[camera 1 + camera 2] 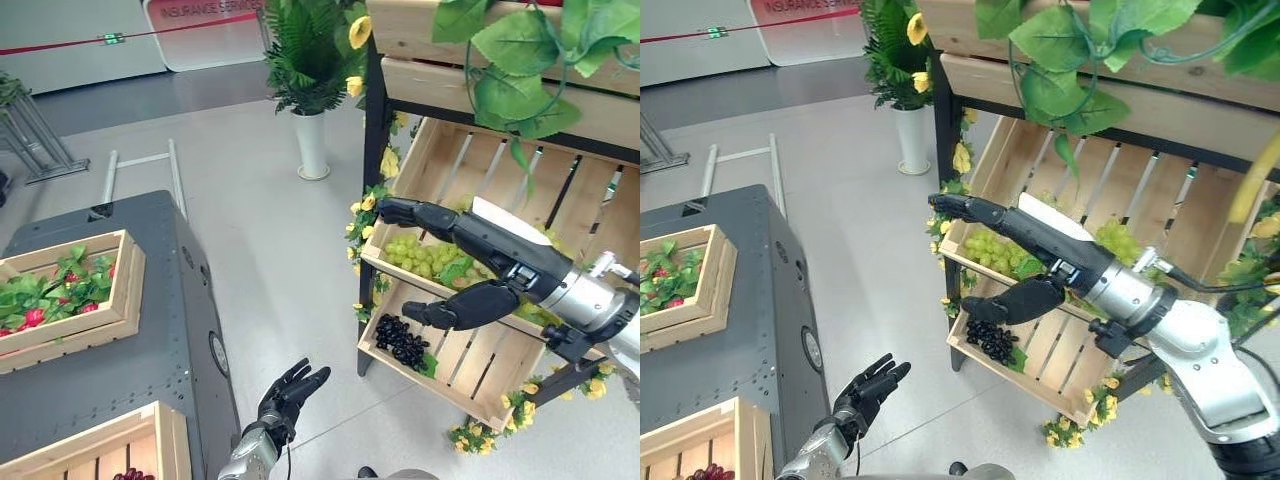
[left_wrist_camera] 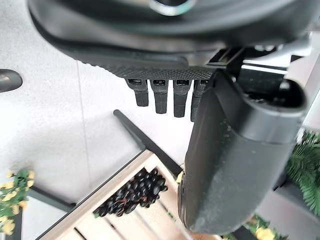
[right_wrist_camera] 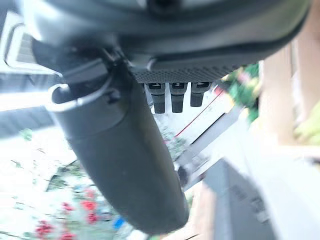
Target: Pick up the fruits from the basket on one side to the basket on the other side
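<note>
My right hand (image 1: 470, 240) reaches out over a bunch of green grapes (image 1: 425, 257) in the upper wooden crate (image 1: 440, 150) of the shelf on the right. Its fingers (image 1: 400, 212) are straight and its thumb (image 1: 470, 306) hangs below; it is open and holds nothing. Black grapes (image 1: 402, 342) lie in the lower crate (image 1: 470, 375), also seen past my left hand's fingers as black grapes (image 2: 132, 192). My left hand (image 1: 290, 390) floats low at the centre, open and empty. On the left a crate (image 1: 125, 300) holds red fruits among leaves (image 1: 60, 290).
The grey cart (image 1: 150, 330) on the left carries the two left crates; the nearer crate (image 1: 165, 440) holds dark red grapes (image 1: 130, 473). A potted plant (image 1: 310, 100) stands on the floor behind. Yellow flowers (image 1: 362, 215) and leaves trim the shelf frame.
</note>
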Robot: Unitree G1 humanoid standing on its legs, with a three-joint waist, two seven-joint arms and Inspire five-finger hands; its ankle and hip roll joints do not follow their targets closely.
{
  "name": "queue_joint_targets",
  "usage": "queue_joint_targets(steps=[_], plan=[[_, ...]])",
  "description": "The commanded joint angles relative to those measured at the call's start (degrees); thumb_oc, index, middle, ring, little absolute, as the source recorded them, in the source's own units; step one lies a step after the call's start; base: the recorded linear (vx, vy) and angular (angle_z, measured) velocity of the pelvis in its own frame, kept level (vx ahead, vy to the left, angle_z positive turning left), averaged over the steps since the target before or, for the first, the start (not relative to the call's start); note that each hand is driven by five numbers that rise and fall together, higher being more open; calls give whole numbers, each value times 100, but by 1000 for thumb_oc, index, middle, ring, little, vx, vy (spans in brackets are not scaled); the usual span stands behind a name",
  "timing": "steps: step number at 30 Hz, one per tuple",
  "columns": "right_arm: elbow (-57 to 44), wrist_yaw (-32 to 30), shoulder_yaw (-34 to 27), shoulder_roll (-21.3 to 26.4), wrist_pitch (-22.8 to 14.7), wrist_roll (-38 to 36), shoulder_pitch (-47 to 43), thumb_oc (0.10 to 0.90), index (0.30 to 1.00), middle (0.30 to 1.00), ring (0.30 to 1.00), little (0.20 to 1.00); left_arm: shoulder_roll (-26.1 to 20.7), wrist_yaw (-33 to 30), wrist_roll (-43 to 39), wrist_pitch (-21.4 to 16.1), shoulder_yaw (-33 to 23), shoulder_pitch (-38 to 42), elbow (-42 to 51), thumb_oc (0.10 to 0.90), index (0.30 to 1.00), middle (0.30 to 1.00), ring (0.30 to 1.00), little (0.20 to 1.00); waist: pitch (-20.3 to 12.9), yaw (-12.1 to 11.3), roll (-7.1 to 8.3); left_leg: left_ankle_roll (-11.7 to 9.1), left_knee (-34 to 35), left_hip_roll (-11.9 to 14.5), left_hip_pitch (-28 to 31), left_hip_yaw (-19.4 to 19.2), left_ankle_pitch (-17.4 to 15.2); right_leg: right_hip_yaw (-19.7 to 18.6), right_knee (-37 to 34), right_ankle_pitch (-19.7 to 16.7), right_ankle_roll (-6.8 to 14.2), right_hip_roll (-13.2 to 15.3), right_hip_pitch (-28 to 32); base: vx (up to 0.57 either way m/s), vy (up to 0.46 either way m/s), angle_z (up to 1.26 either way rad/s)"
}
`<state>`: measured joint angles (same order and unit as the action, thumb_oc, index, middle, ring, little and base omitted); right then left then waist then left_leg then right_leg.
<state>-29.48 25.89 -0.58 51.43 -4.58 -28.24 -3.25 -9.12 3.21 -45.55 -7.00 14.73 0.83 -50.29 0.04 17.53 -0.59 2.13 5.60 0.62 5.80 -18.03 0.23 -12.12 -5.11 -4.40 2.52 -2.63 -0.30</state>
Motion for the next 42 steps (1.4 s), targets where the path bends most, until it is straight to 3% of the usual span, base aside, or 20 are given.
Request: queue_joint_targets(steps=[1, 3, 7, 8, 13, 16, 20, 26, 28, 32, 35, 37, 40, 42], plan=[[101, 21, 62, -764, -10, -842, -695, 800, 900, 900, 900, 900, -189, 46, 80, -400, -8, 486, -68, 800, 900, 900, 900, 900, -274, -396, 190, 82, -60, -141, 111, 121, -540, 328, 11, -34, 122, -73, -71, -26, -37, 25], [119, -79, 516, -1200, 215, -901, -708, 800, 900, 900, 900, 900, -144, -13, 40, -443, 35, 505, -58, 800, 900, 900, 900, 900, -230, -502, 179, 72, -60, -143, 109, 172, -501, 447, 11, -25, 111, -22, -30, -29, -35, 18], [409, -253, 1039, -1673, 268, -691, -704, 800, 900, 900, 900, 900, -123, -97, -5, -449, 68, 529, 29, 800, 900, 900, 900, 900, -176, -643, 200, 66, -60, -155, 41, 172, -358, 542, 11, -115, 59, 23, -61, -74, -60, 23], [669, -415, 1409, -1953, 357, -675, -676, 800, 900, 900, 900, 900, -115, -175, -55, -466, 118, 534, 93, 800, 900, 900, 900, 900, -141, -734, 178, 70, -60, -172, 34, 233, -340, 640, 11, -98, 47, 55, -28, -31, -25, 19], [1614, -928, 2216, -2465, 394, -356, -533, 800, 900, 900, 900, 900, -93, -266, -144, -517, 231, 431, 203, 800, 900, 900, 900, 900, -82, -987, 155, 70, -60, -211, 22, 437, -295, 910, 11, -51, 30, 151, 62, -14, -31, 20], [2405, -1158, 2615, -2713, 210, -134, -380, 800, 900, 900, 900, 900, -123, -175, -219, -522, 243, 274, 263, 800, 900, 900, 900, 900, -43, -1168, 143, 78, -60, -243, -4, 592, -264, 1100, 11, -25, 18, 207, 106, -6, -44, 26], [2950, -1520, 2862, -2855, 142, 98, -283, 800, 900, 900, 900, 900, -164, -23, -235, -529, 228, 113, 349, 800, 900, 900, 900, 900, -9, -1336, 136, 88, -60, -282, -49, 732, -241, 1260, 11, 7, 1, 252, 130, -7, -30, 20], [3598, -1796, 2908, -3028, 172, -113, -73, 800, 900, 900, 900, 900, -314, 76, 212, -832, 282, -55, 619, 800, 900, 900, 900, 900, 58, -1563, 97, 135, -60, -363, -113, 1022, -184, 1511, 11, 58, -22, 313, 204, 6, -16, 23], [3663, -1953, 2900, -3072, 160, -157, 3, 800, 900, 900, 900, 900, -378, 152, 295, -978, 324, -105, 801, 800, 900, 900, 900, 900, 84, -1622, 91, 143, -60, -385, -141, 1110, -167, 1580, 11, 70, -21, 331, 215, -7, -9, 7], [3869, -2222, 2647, -3184, 17, -133, 277, 800, 900, 900, 900, 900, -696, 167, 357, -2281, 119, -240, 2067, 800, 900, 900, 900, 900, 190, -1818, 78, 162, -60, -454, -245, 1402, -96, 1799, 11, 95, -31, 389, 235, -3, -3, 25], [3886, -2162, 2545, -3199, 17, -172, 378, 800, 900, 900, 900, 900, -820, 258, 41, -2527, -233, -252, 2756, 800, 900, 900, 900, 900, 236, -1911, 75, 165, -60, -473, -298, 1520, -66, 1882, 11, 106, -40, 413, 223, 3, 8, 30], [3945, -2132, 2470, -3215, 96, -153, 424, 800, 900, 900, 900, 900, -929, 275, -93, -2883, -518, -288, 3337, 800, 900, 900, 900, 900, 288, -2000, 70, 164, -60, -487, -339, 1638, -33, 1964, 11, 112, -53, 431, 223, 15, 6, 18], [4105, -2133, 2407, -3207, 214, -146, 424, 800, 900, 900, 900, 900, -1132, -313, 608, -3143, -959, -205, 3795, 800, 900, 900, 900, 900, 340, -2081, 51, 155, -60, -509, -357, 1794, 13, 2058, 11, 143, -78, 443, 258, 58, 16, 21], [4230, -2108, 2421, -3183, 307, -166, 403, 800, 900, 900, 900, 900, -1292, -830, 1196, -3123, -1159, -93, 3766, 800, 900, 900, 900, 900, 351, -2101, 29, 145, -60, -515, -355, 1846, 27, 2097, 11, 165, -93, 447, 277, 75, 34, 24]])
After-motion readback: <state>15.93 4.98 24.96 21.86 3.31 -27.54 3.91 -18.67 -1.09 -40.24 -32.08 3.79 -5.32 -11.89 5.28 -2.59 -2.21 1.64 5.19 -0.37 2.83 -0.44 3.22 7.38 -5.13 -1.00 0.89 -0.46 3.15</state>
